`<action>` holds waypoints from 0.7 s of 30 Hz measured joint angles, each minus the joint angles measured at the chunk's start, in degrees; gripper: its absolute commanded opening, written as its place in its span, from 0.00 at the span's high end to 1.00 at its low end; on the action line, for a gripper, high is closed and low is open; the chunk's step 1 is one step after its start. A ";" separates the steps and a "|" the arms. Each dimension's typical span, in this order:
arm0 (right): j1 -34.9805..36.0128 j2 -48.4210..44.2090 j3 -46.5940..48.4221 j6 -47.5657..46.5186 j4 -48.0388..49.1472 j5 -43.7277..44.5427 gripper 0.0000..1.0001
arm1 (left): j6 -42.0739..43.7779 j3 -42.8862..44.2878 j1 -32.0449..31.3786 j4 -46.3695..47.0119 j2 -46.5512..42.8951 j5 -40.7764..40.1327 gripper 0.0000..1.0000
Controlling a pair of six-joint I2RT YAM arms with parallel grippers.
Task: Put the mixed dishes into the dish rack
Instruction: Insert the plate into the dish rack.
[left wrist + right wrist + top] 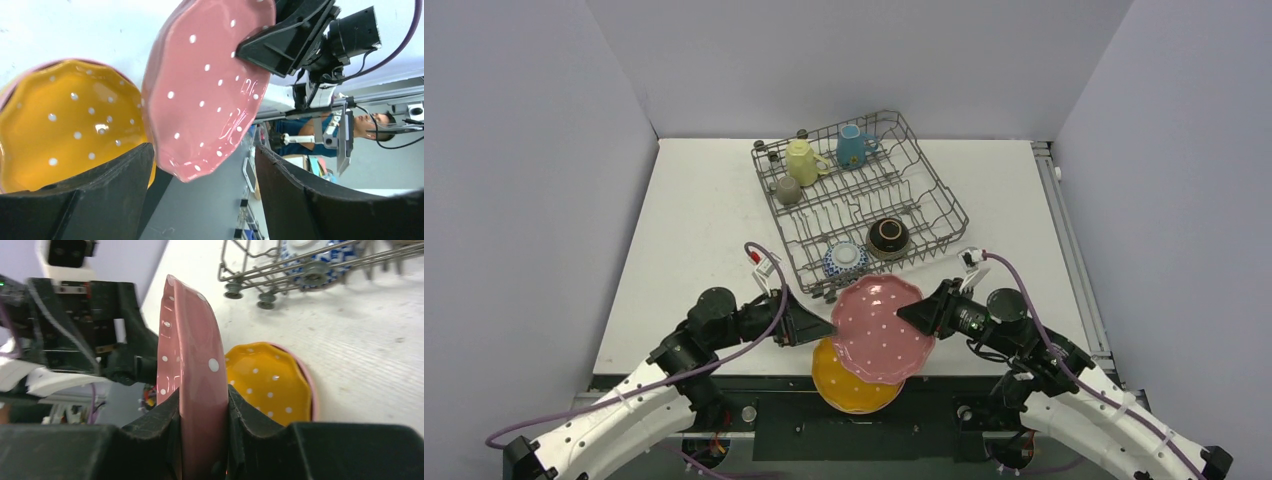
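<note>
My right gripper [911, 315] [204, 400] is shut on the right rim of the pink white-dotted plate [882, 325] [192, 360], which is tilted up above the table's near edge. At the plate's [210, 85] left rim my left gripper [824, 328] [202, 155] is open; the rim dips between its fingers without being pinched. The orange plate [849, 388] [65, 125] [270, 382] lies flat underneath. The dish rack [924, 185] [250, 282] behind holds a pale-yellow mug [802, 160], a light-blue mug [852, 147], a small olive mug [788, 190], a dark-brown bowl [889, 237] and a blue-white bowl [845, 258].
The white table [694, 250] is enclosed by grey walls on the left, back and right. The rack stands at an angle in the far middle, its near corner close to the two grippers. The orange plate overhangs the table's front edge.
</note>
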 measured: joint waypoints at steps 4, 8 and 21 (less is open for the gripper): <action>-2.93 2.27 4.35 -3.98 -6.43 1.60 1.00 | 4.15 5.22 3.34 -5.75 -0.13 0.87 0.21; -5.11 6.05 10.05 -8.00 -12.92 3.54 1.00 | 10.12 11.43 4.92 -13.66 0.35 0.70 0.12; -11.52 18.80 32.79 -18.99 -21.99 8.24 1.00 | 25.83 24.90 5.60 -34.91 0.63 -9.35 0.04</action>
